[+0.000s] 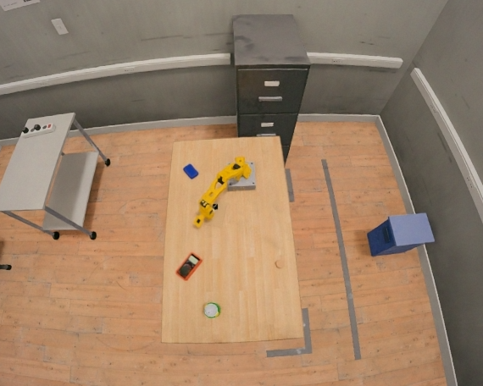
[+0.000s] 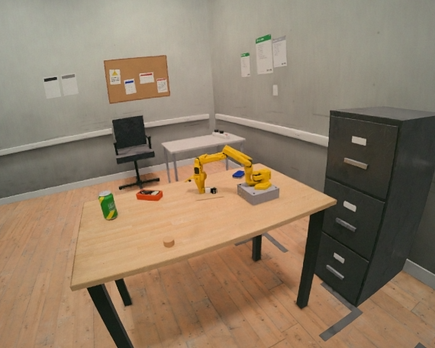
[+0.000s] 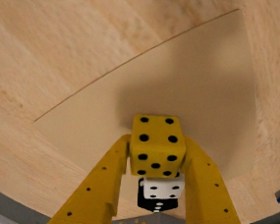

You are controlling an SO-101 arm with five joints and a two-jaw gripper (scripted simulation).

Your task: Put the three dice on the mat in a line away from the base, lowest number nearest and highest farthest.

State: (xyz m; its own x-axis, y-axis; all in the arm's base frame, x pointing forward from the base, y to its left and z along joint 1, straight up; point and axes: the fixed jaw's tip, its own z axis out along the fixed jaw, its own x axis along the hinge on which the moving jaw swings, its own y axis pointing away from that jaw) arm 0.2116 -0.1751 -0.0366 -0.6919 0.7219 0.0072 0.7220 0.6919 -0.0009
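A yellow die [image 3: 155,145] with black pips sits between the two yellow fingers of the gripper [image 3: 158,159], which is closed on it, one finger against each side. The face toward the wrist camera shows five pips, the top face fewer. Just behind it, nearer the gripper's palm, lies a white die [image 3: 162,193] with black pips, touching or nearly touching the yellow one; I cannot tell which. Both are over the mat [image 3: 206,75], a thin tan sheet barely darker than the wood, whose curved edge runs across the wrist view. A third die I cannot make out in any view.

From the side, the arm [image 2: 230,154] reaches out from its grey base [image 2: 268,194] and bends down to the table [image 2: 199,229], its tip low over the wood with a small white cube just beside it. From above, the gripper [image 1: 200,220] points away from the base toward the table's middle left.

Further out on the table are a blue block [image 1: 191,171] near the arm, an orange-cased meter [image 1: 189,266], a green can [image 2: 107,204] near the far end, and a small wooden disc [image 2: 169,241] well apart from the rest. A dark filing cabinet [image 2: 378,198] stands beside the table.
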